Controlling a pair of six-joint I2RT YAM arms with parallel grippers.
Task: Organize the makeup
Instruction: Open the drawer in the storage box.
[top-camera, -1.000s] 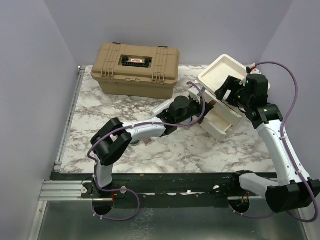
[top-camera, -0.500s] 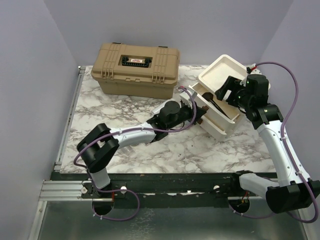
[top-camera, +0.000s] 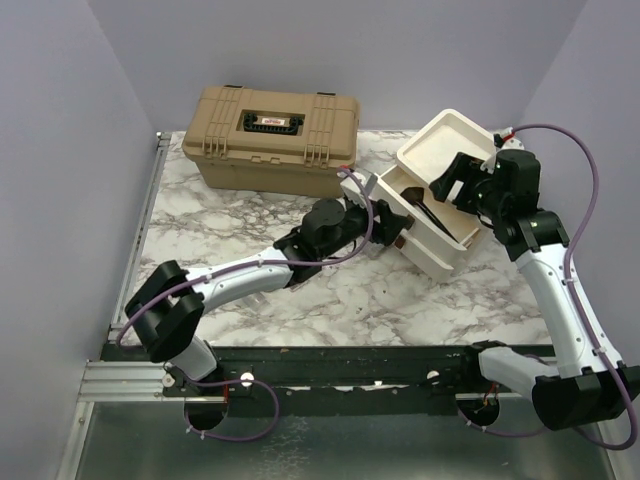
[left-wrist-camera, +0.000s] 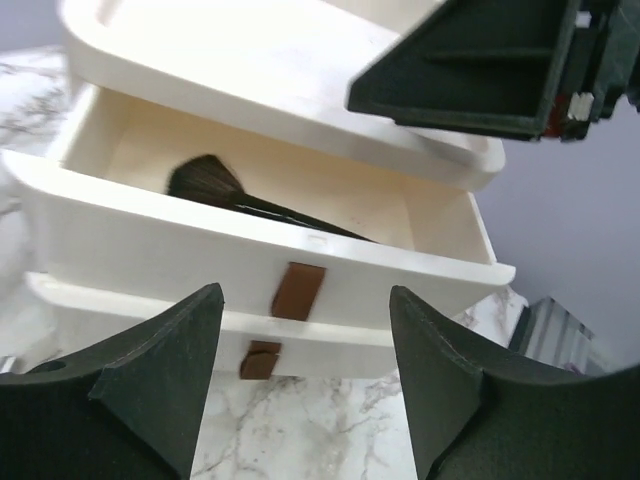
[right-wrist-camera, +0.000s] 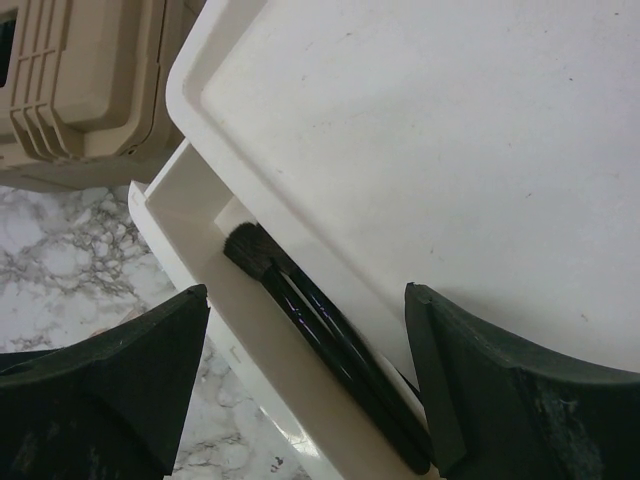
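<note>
Light: bright, even, from overhead.
Shadows: soft, beneath the left arm (top-camera: 240, 280) on the tabletop (top-camera: 200, 215).
Sheen: faint, on the white box (right-wrist-camera: 450, 150) lid.
Focus: top view sharp; left wrist view slightly soft at the brush (left-wrist-camera: 205, 182) bristles.

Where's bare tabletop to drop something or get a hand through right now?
Free: table left of the left arm, before the case; also the near strip between it and the right arm, below the box. Crowded: back right, where the open left gripper and open right gripper crowd the box's open drawer.
</note>
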